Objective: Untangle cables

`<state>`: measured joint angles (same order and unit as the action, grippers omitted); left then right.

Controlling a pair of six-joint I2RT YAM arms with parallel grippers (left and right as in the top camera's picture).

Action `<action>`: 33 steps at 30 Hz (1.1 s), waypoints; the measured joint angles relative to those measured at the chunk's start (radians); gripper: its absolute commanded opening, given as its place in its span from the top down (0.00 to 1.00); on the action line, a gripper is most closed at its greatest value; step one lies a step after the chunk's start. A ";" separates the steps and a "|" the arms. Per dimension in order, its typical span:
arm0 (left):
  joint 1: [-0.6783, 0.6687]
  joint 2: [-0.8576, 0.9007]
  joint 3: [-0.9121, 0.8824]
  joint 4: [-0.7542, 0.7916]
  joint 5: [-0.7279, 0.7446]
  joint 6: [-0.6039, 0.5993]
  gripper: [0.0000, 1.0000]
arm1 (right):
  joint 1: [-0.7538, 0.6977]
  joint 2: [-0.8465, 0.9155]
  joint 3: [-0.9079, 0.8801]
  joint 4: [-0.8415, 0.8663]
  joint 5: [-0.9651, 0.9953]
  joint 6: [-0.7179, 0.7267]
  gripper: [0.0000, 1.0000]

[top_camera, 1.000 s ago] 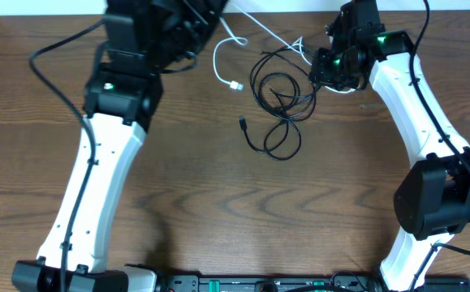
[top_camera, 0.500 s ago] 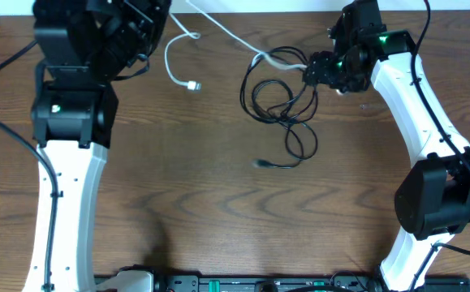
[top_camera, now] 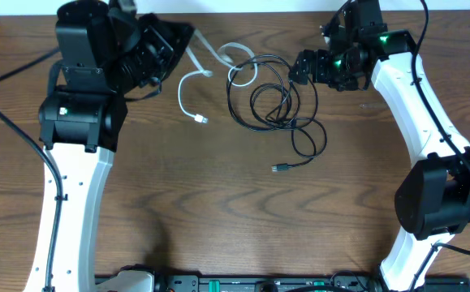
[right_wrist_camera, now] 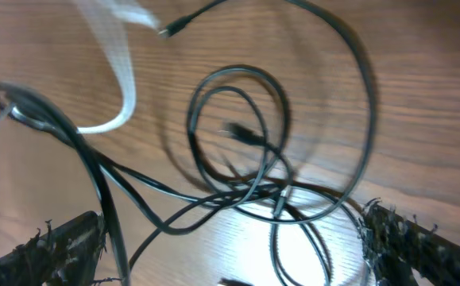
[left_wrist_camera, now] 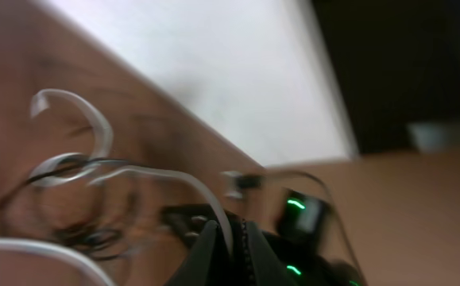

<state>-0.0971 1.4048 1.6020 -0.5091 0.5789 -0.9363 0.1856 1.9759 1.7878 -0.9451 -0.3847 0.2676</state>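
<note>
- Spanning the whole overhead view, the wooden worktop [top_camera: 218, 219] carries every cable in its far half, between the two arms.
- The left arm [top_camera: 76, 170] rises along the left side and bends toward the far edge. The right arm [top_camera: 417, 105] rises along the right side and leans in toward the tangle.
- The right end effector [right_wrist_camera: 237, 254] is spread wide. In its wrist view one finger [right_wrist_camera: 63, 242] sits at the lower left and the other at the lower right, with black strands lying on the wood between them. One strand passes right beside the left-hand finger; whether it touches cannot be told.
- The left end effector [left_wrist_camera: 228, 232] is pressed together, pinching the white cable between its tips, as the blurred left wrist view shows.
- The black cables [top_camera: 271, 101] lie in overlapping loops just beside the right end effector. A single strand trails toward the near side and ends in a small plug [top_camera: 277, 168].
- The white cable [top_camera: 181, 93] runs from the left end effector and curls into a loop overlapping the left edge of the black loops. Another stretch curves down to a white plug [top_camera: 201, 120] on bare wood, apart from the black coils.
</note>
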 measured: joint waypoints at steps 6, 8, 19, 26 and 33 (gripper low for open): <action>-0.005 -0.003 -0.001 0.284 0.174 -0.067 0.93 | 0.000 0.000 0.000 0.014 -0.051 -0.017 0.71; -0.005 -0.010 -0.001 0.340 0.196 -0.093 0.93 | 0.000 0.000 0.000 0.008 -0.026 -0.013 0.98; -0.005 -0.079 0.001 0.490 0.216 -0.238 0.92 | -0.002 0.000 -0.003 -0.014 0.145 0.020 0.60; -0.029 -0.037 0.005 0.288 0.163 -0.242 0.93 | -0.001 0.000 -0.004 0.077 -0.277 -0.163 0.23; -0.081 0.000 0.005 0.350 0.151 -0.242 0.93 | 0.050 0.000 -0.004 0.109 -0.435 -0.246 0.08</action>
<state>-0.1783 1.4044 1.6066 -0.1589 0.7296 -1.1782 0.2359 1.9759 1.7836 -0.8360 -0.8192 0.0212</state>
